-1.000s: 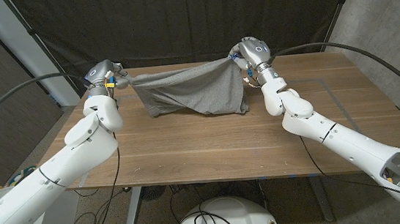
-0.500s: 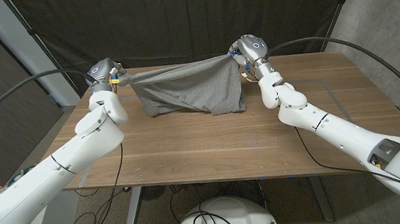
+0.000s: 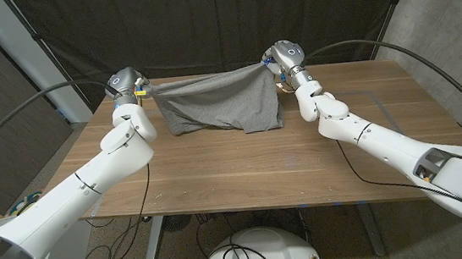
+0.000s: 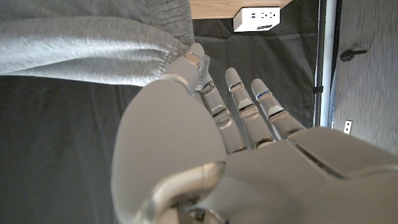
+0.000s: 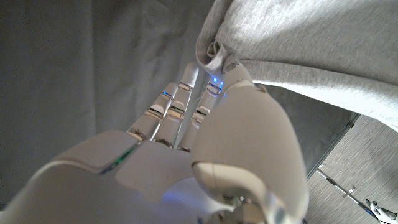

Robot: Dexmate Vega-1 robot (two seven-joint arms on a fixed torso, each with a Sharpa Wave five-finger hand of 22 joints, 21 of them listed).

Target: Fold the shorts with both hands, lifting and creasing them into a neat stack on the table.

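The grey shorts (image 3: pixel 220 105) hang stretched between the two hands above the far part of the wooden surface (image 3: pixel 252 170), waistband pulled into a taut line at the top while the lower cloth droops down to touch the wood. The hem lies slightly bunched on the surface, lower on the right side than on the left.

At the left corner of the waistband, the left hand (image 3: pixel 129 90) pinches the cloth: in the left wrist view the elastic edge of the shorts (image 4: pixel 93 43) is caught between the thumb and the fingers (image 4: pixel 211 102), the remaining ones reaching out straight and close together beside it.

At the right corner, the right hand (image 3: pixel 280 67) holds the cloth in the same way; the right wrist view shows a gathered knot of fabric (image 5: pixel 292 50) nipped at the tips of the fingers (image 5: pixel 186 87) against the thumb.

Both arms reach in from the near corners, and a dark curtain (image 3: pixel 220 20) hangs behind the surface
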